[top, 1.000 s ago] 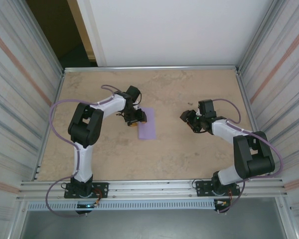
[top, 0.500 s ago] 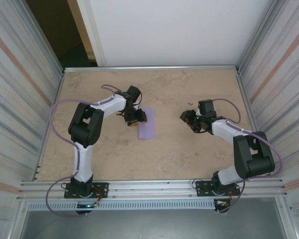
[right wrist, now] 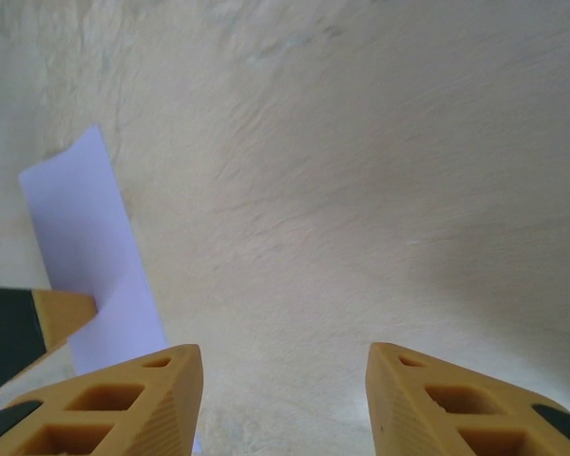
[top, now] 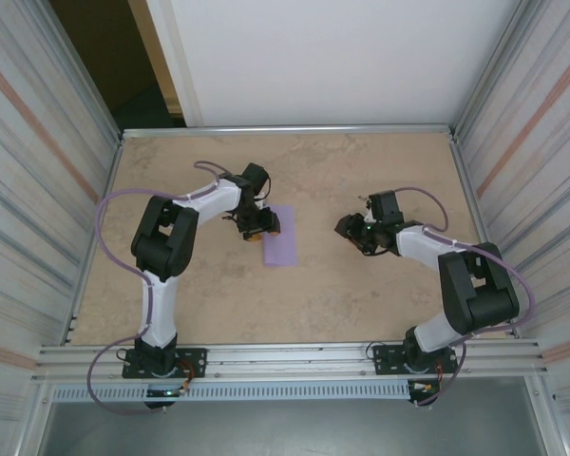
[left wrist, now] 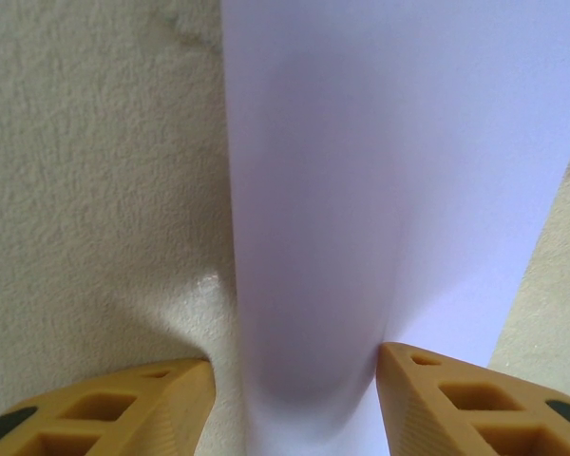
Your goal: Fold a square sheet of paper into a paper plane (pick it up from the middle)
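The lavender square sheet of paper (top: pixel 282 237) lies on the table left of centre and looks like a narrow upright rectangle from above. My left gripper (top: pixel 263 228) sits low at its left edge. In the left wrist view the paper (left wrist: pixel 361 171) runs away between the yellow fingers and humps up a little there. The right finger (left wrist: pixel 456 399) touches it and the left finger (left wrist: pixel 123 408) stands just clear, so that gripper (left wrist: pixel 294 375) is open. My right gripper (top: pixel 345 228) hovers open over bare table to the paper's right, with nothing between its fingers (right wrist: pixel 285 366). No paper plane is in view.
The beige table (top: pixel 361 294) is walled by corrugated metal panels on both sides and a white panel at the back. In the right wrist view the paper (right wrist: pixel 85 237) and a finger of the left gripper (right wrist: pixel 66 309) sit at the far left.
My right gripper has shifted a little to the left, toward the paper, and its jaws have narrowed slightly. The left arm and the paper have not moved.
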`<state>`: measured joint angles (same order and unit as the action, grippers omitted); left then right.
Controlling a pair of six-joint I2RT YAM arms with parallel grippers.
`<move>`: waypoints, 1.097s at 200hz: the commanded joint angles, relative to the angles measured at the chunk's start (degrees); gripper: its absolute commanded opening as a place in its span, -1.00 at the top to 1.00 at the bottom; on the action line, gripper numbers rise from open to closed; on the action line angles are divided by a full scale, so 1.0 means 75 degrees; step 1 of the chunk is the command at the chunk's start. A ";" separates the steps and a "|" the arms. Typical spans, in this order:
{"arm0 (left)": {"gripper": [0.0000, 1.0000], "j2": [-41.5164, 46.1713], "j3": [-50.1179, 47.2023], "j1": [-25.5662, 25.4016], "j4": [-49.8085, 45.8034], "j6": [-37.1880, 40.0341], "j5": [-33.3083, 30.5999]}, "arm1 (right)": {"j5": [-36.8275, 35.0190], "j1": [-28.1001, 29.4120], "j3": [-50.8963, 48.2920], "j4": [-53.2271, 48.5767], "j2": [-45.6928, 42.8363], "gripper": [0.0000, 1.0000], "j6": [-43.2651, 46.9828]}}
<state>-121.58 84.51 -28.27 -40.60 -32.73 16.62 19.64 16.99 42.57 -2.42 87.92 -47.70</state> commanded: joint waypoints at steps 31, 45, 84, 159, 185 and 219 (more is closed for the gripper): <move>-0.05 -0.1885 -0.0791 -0.0384 -0.0035 0.0251 -0.0346 | 0.0972 0.0906 0.1121 0.0337 0.1061 0.28 0.0197; -0.05 -0.1884 -0.0769 -0.0383 -0.0036 0.0262 -0.0359 | 0.1224 0.1181 0.1441 0.0556 0.1414 0.37 -0.0017; -0.05 -0.1901 -0.0742 -0.0382 -0.0083 0.0290 -0.0365 | 0.1594 0.1752 0.2514 0.0509 0.2544 0.61 -0.0302; -0.06 -0.1909 -0.0769 -0.0380 -0.0083 0.0288 -0.0319 | 0.1533 0.2035 0.3311 0.0102 0.3537 0.94 -0.0355; -0.06 -0.1930 -0.0769 -0.0383 -0.0081 0.0325 -0.0301 | 0.1309 0.2011 0.3222 0.0061 0.3412 0.94 -0.0359; -0.08 -0.1938 -0.0774 -0.0397 -0.0129 0.0403 -0.0271 | 0.0942 0.1881 0.2949 0.0173 0.3001 0.92 -0.0430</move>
<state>-122.10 85.41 -28.36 -41.71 -31.64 16.64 29.36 31.81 66.00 -0.51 113.75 -49.56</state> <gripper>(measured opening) 0.540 0.046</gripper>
